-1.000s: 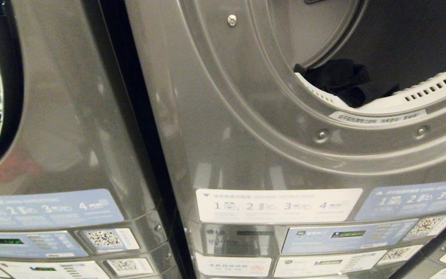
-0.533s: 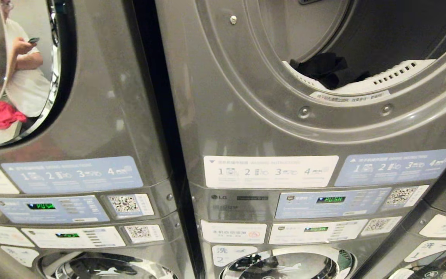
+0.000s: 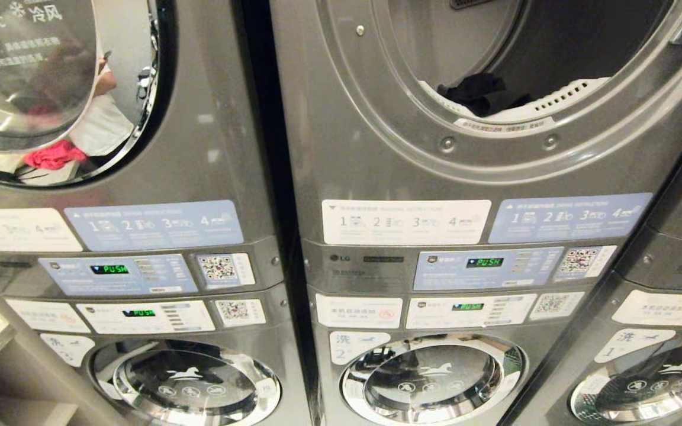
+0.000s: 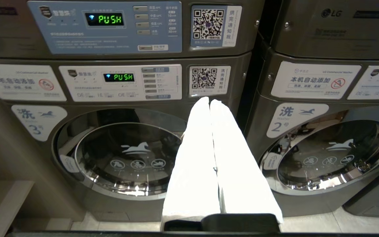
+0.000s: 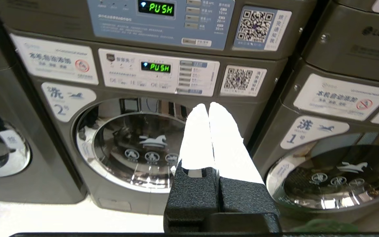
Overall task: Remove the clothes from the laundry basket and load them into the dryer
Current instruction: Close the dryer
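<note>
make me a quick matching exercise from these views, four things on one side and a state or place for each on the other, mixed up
Things:
1. dark garment
2. left gripper
3. open dryer
4. washer number 2 door

States or places:
A. closed, glass reflecting
B. lying at the drum's front edge
C. door open, drum exposed
D. white fingers pressed together, holding nothing

Pairs: 1-B, 2-D, 3-C, 4-A

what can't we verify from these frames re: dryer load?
- Laundry basket: in no view.
- Dryer drum interior: head view; top edge crops it, the door rim hides the floor. Only one dark garment shows at the lip.
- Open dryer door: head view, cut off at the right edge.
- Left gripper, right gripper: both shut and empty, wrist views only; outside the head view.
</note>
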